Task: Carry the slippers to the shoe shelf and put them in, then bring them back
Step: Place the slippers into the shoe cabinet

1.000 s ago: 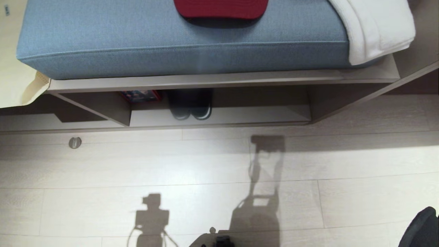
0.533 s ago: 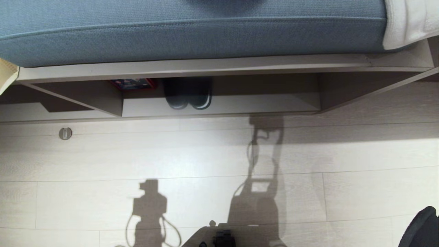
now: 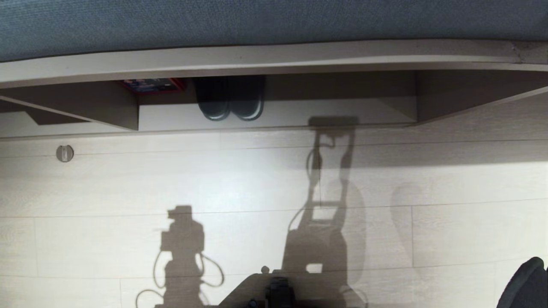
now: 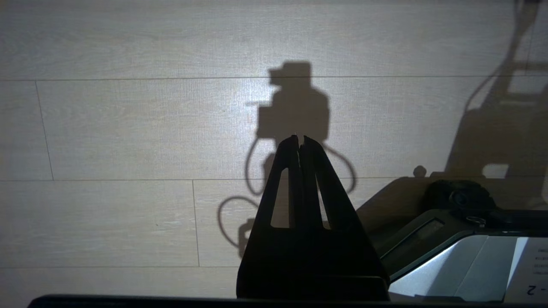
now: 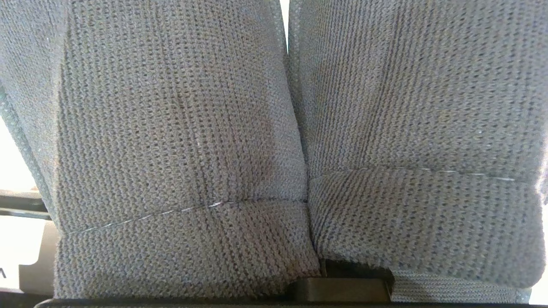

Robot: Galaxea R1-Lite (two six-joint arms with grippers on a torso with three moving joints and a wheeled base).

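The right end effector point(image 5: 342, 290) is pressed together, and only a dark sliver of it shows under the slippers point(image 5: 180, 128), whose grey knitted toe bands fill the right wrist view side by side and touching. I judge that it pinches the pair, which hangs right in front of its camera. The left end effector point(image 4: 299, 139) is also pressed together, holds nothing, and points down at the floor point(image 4: 128, 128). Neither arm shows in the head view.

The right arm has the slippers, so the coming move turns on the shoe shelf point(image 3: 342, 112). In the head view it lies at 12 o'clock from the robot's base point(image 3: 274, 293), across a stretch of pale plank floor, with its long axis running from 9 to 3 o'clock. An upright divider point(image 3: 107, 105) stands at about 10 o'clock. In the wide compartment a dark pair of shoes point(image 3: 229, 102) with pale sole rims sits just beside a red-edged box point(image 3: 152, 84). The bare shelf board toward 1 o'clock looks like the likeliest place for the slippers.

A blue cushion point(image 3: 257, 21) lies on top of the shelf. A round metal fitting point(image 3: 64, 153) is set in the floor at 10 o'clock, near the shelf's front edge.
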